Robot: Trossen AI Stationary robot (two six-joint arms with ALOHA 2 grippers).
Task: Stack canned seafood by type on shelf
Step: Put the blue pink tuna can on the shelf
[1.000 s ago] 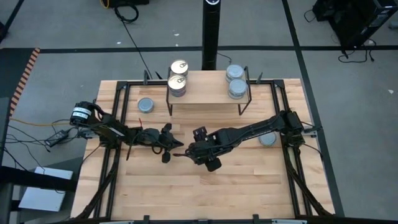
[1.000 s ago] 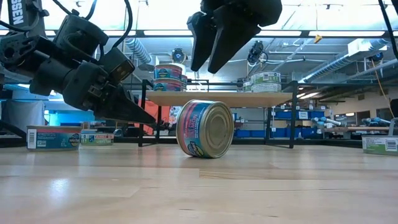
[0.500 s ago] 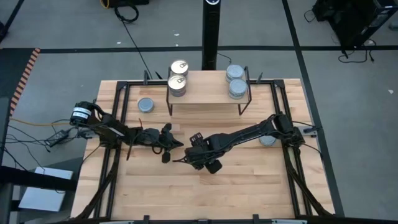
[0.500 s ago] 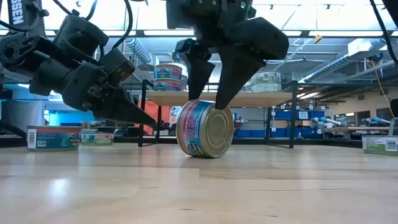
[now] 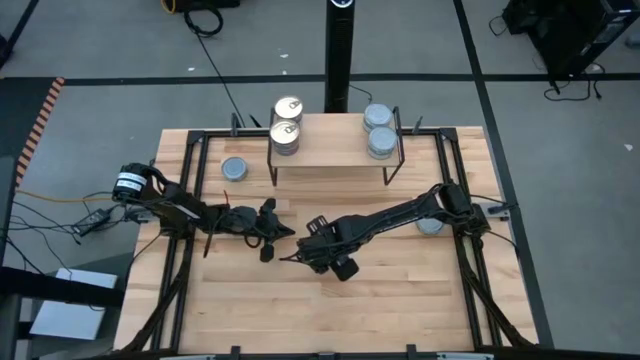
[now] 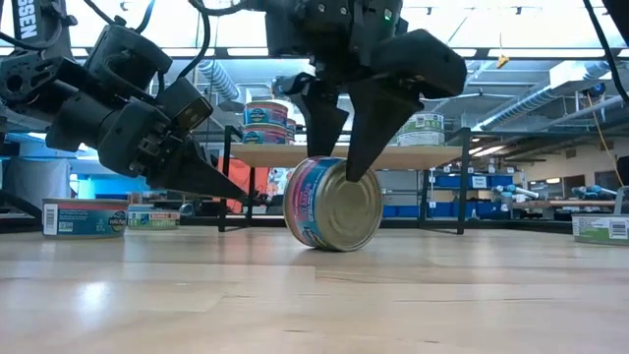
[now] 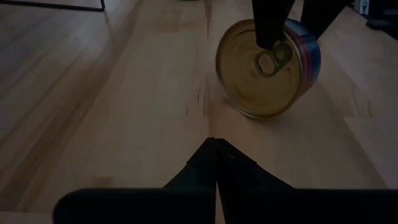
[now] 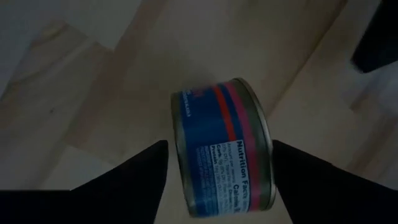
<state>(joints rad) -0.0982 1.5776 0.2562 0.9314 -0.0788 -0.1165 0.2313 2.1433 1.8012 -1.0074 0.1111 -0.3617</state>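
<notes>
Right fingers astride tin

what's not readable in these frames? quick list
- High view: the tin on its edge is hidden under the right gripper.
- Low and right wrist views: right fingers straddle that tin; contact cannot be told.
- High view: one tin on the table is partly covered by the right arm; its top type is unclear.
- Low view: labels of the tins on the shelf are too small.

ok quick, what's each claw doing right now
left claw: shut, holding nothing, low over the table beside the tin.
right claw: open, fingers either side of the tin standing on its edge, not gripping it yet.
</notes>
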